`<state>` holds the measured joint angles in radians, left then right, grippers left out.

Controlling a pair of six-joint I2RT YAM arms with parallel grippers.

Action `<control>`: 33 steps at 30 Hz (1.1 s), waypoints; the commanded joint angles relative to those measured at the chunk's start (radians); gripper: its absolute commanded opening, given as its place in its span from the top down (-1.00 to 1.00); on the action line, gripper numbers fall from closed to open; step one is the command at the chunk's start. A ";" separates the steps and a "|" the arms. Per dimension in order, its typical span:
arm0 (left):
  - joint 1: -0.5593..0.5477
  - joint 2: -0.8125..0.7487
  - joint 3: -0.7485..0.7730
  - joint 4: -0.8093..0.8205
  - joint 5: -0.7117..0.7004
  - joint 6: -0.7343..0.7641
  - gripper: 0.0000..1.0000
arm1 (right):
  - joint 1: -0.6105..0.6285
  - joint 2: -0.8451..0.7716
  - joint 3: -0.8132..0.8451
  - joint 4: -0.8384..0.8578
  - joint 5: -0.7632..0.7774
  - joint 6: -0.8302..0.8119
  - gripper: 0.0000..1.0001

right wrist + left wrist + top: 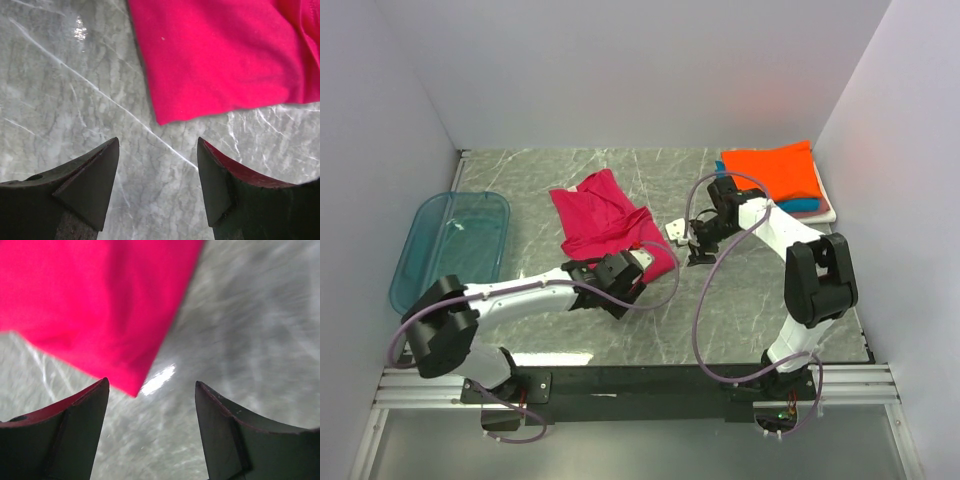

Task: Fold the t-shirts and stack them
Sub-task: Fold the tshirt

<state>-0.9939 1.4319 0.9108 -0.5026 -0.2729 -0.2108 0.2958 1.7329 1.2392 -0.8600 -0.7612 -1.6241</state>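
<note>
Magenta-red cloth t-shirt (608, 222) lies crumpled and only partly folded on the grey marble-pattern tabletop (650, 335), mid-table, slightly left of centre. Left gripper (642, 262) sits at the shirt's near-right edge, arm reaching in low from the left base. In the left wrist view the two dark fingers (85, 410) are spread apart with nothing between them. A pointed corner of the magenta shirt (100, 305) hangs just ahead of the left finger, not touching; that view is blurred. Right gripper (678, 232) is just right of the shirt, over bare marble. In the right wrist view its jaws are also open and empty, fingertips (102, 160) apart. The shirt's corner (225, 55) lies flat just ahead of the gap, close to the right finger, apart from both tips. Neither pincer is gripping cloth. A stack of folded t-shirts sits at the far right against the wall: orange rectangle (775, 170) on top, teal-blue layer (802, 206) under it, dark red one at the bottom, all on a white board, with the edges roughly lined up. The stack is near the right arm's elbow and well apart from the magenta shirt. Translucent blue plastic tray (430, 215) is at the far left, beside the left arm.
</note>
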 commanded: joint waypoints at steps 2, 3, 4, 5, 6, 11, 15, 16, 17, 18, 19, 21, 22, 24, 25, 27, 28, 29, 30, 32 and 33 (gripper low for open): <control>-0.014 0.045 0.031 -0.117 -0.161 -0.044 -0.47 | 0.002 -0.039 -0.009 0.036 -0.029 -0.020 -0.41; -0.014 0.050 0.027 -0.117 -0.167 -0.035 -0.47 | 0.005 -0.038 -0.015 0.058 -0.026 -0.004 -0.41; -0.014 0.056 0.023 -0.111 -0.175 -0.029 -0.46 | 0.017 -0.036 -0.018 0.067 -0.015 0.003 -0.40; -0.014 0.068 0.020 -0.109 -0.192 -0.022 -0.44 | 0.023 -0.038 -0.026 0.079 -0.010 0.010 -0.40; -0.014 0.073 0.019 -0.103 -0.193 -0.006 -0.43 | 0.028 -0.039 -0.030 0.104 -0.001 0.024 -0.39; -0.014 0.125 0.017 -0.022 -0.170 0.059 -0.34 | 0.058 -0.065 -0.073 0.165 0.036 0.027 -0.37; -0.008 0.180 0.017 0.006 -0.172 0.099 -0.32 | 0.071 -0.085 -0.113 0.196 0.051 -0.023 -0.36; -0.005 0.191 0.017 0.009 -0.166 0.105 -0.24 | 0.077 -0.093 -0.125 0.208 0.059 -0.028 -0.36; -0.002 0.205 0.017 0.016 -0.161 0.108 -0.20 | 0.085 -0.102 -0.150 0.220 0.063 -0.033 -0.36; 0.003 0.211 0.017 0.018 -0.160 0.114 -0.17 | 0.097 -0.108 -0.165 0.251 0.075 -0.040 -0.36; 0.006 0.217 0.020 0.019 -0.160 0.116 -0.11 | 0.103 -0.114 -0.178 0.272 0.080 -0.040 -0.36; 0.014 0.223 0.020 0.024 -0.157 0.120 -0.04 | 0.115 -0.122 -0.210 0.324 0.106 -0.042 -0.36; 0.015 0.222 0.013 0.027 -0.152 0.123 0.02 | 0.120 -0.121 -0.214 0.334 0.114 -0.043 -0.36; 0.024 0.214 0.007 0.035 -0.147 0.134 0.13 | 0.128 -0.104 -0.216 0.346 0.131 -0.045 -0.36; 0.029 0.213 0.004 0.035 -0.144 0.137 0.27 | 0.138 -0.098 -0.215 0.351 0.135 -0.042 -0.36; 0.037 0.209 0.000 0.038 -0.143 0.145 0.38 | 0.149 -0.085 -0.221 0.389 0.152 -0.027 -0.36; 0.040 0.203 -0.004 0.042 -0.143 0.145 0.45 | 0.163 -0.079 -0.225 0.406 0.174 -0.016 -0.35; 0.040 0.199 -0.006 0.045 -0.144 0.146 0.47 | 0.169 -0.073 -0.230 0.426 0.186 -0.005 -0.34; 0.043 0.196 -0.009 0.047 -0.143 0.149 0.50 | 0.172 -0.067 -0.230 0.444 0.194 0.004 -0.34; 0.044 0.180 -0.016 0.055 -0.141 0.154 0.57 | 0.178 -0.039 -0.208 0.443 0.203 0.010 -0.33; 0.044 0.177 -0.021 0.058 -0.141 0.157 0.60 | 0.178 -0.029 -0.199 0.428 0.204 0.012 -0.33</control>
<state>-0.9539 1.6444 0.9035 -0.4744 -0.4225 -0.0784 0.4637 1.6733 1.0210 -0.4671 -0.5896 -1.6314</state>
